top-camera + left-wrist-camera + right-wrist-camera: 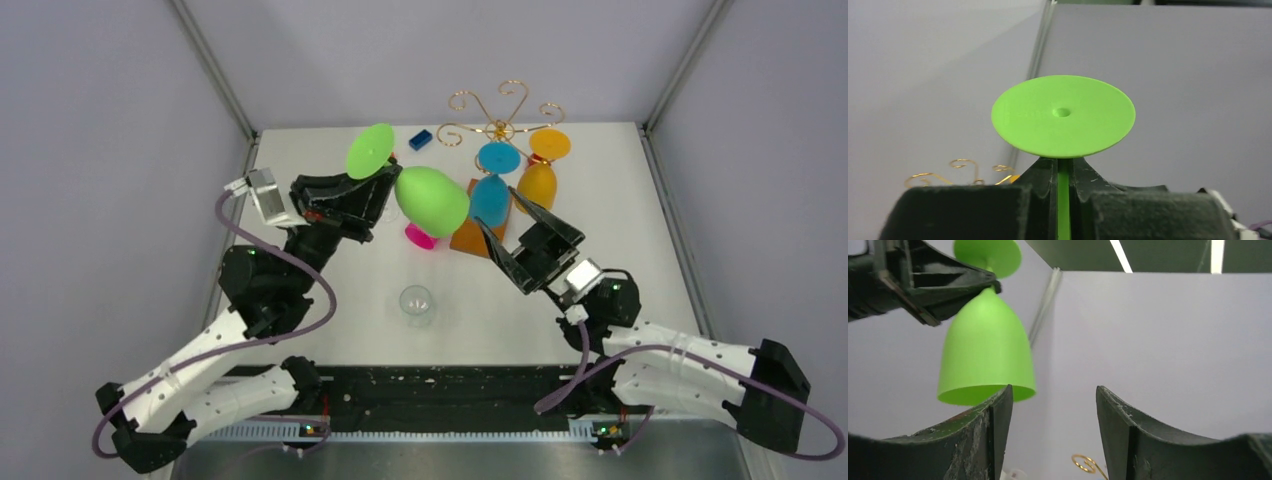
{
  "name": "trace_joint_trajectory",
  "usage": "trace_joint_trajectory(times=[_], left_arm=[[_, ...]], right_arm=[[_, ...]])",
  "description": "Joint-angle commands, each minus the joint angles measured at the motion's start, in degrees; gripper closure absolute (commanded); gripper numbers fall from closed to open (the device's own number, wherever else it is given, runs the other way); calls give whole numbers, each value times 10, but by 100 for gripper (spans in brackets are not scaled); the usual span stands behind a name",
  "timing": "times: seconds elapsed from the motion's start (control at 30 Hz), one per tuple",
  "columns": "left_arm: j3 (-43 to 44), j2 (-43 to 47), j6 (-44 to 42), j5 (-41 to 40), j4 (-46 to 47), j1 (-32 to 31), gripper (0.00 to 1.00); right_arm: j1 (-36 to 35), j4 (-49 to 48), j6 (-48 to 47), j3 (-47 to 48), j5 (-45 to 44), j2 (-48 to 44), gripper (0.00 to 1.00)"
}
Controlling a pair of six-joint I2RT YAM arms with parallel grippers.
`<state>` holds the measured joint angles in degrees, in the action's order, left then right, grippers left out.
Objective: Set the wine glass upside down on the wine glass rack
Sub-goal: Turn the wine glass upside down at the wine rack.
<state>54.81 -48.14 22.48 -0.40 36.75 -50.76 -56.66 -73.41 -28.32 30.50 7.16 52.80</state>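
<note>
The left gripper [1063, 172] pinches the green glass [432, 200] by its stem, bowl down and foot up, in the air left of the rack [497, 112]; the right gripper [1053, 392] stands spread just below the bowl, holding nothing. On that one thin pinch the glass could swing or slip, and its bowl might knock the blue glass [490, 195] or orange glass [540, 180] hanging there

No legible text, no readable labels
</note>
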Motion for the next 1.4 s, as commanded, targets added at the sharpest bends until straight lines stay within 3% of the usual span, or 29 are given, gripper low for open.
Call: trace_joint_trajectory(times=[0.0,0.1,0.17,0.23,0.33,0.4,0.5,0.6,0.7,0.83,0.97,1.37], left_arm=[[18,22,-183,-64,-137,10,100],[7,16,-207,-77,-168,33,100],[-4,7,-182,-45,-175,80,100],[-19,-5,-124,43,-167,158,100],[-39,-22,-103,68,-144,191,100],[-40,-31,-117,67,-139,192,100],[-44,-43,-123,81,-116,191,100],[-61,-55,-126,106,-65,191,100],[-73,-83,-131,141,-12,190,100],[-78,-147,-117,124,53,183,100],[-104,-198,-156,148,155,162,100],[-43,-309,-202,135,203,149,100]], right_arm=[[-8,3,-36,-9,-150,-40,39],[-8,96,-3,15,-257,-76,39],[-8,259,44,72,-305,-104,39],[-6,441,101,158,-357,-94,39],[12,628,172,267,-440,-51,39],[66,734,244,325,-422,-29,39],[209,847,377,379,-278,-19,41],[311,863,440,375,-196,-38,41],[351,873,450,367,-191,-53,42],[356,881,448,358,-197,-67,41],[356,884,443,345,-209,-84,42],[356,891,428,331,-221,-111,41]])
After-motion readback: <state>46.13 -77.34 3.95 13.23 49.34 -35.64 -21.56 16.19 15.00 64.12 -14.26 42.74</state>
